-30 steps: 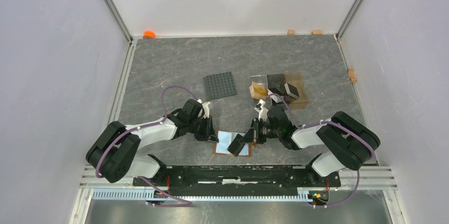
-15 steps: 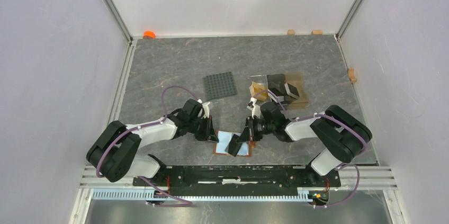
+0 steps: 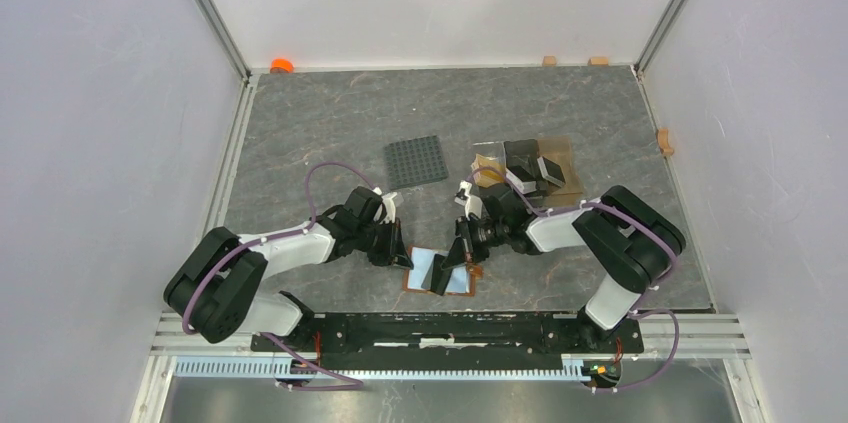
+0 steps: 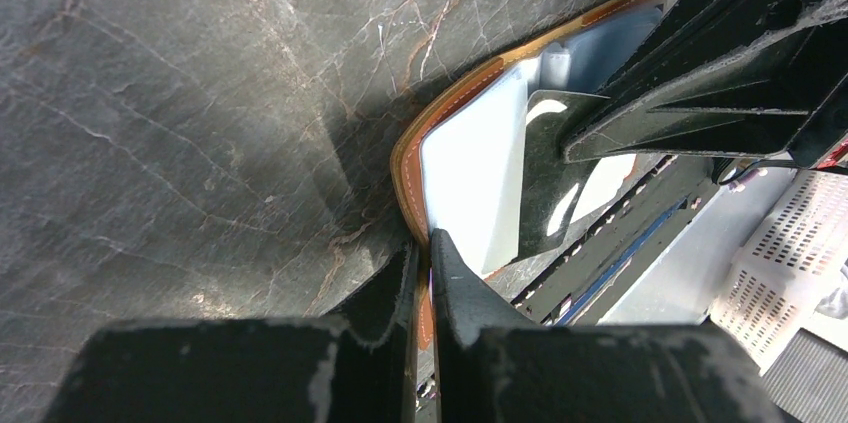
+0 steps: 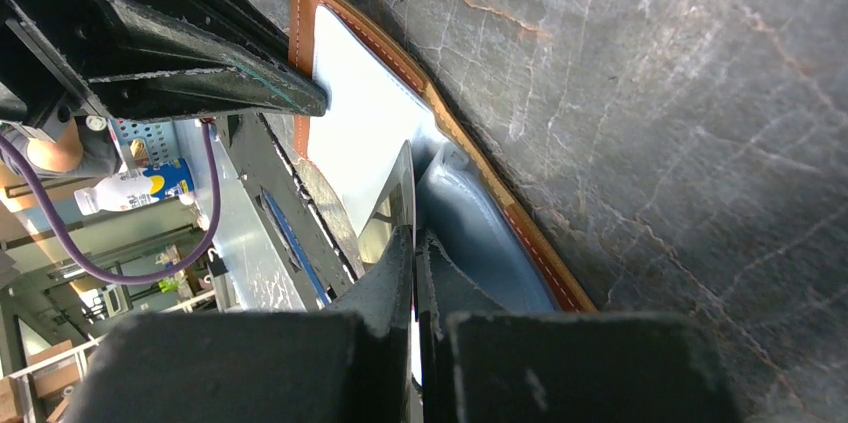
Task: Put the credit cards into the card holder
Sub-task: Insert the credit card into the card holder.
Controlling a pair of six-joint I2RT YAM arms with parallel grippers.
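Our left gripper (image 4: 428,243) pinches the card holder (image 3: 422,265) by its left edge; it lies open on the worktop (image 3: 330,123) at the lower centre of the overhead view. Our right gripper (image 5: 413,233) is clamped on a dark card (image 3: 444,273), tilted steeply over the holder. We should lower that angle and slide the leading edge in slowly.
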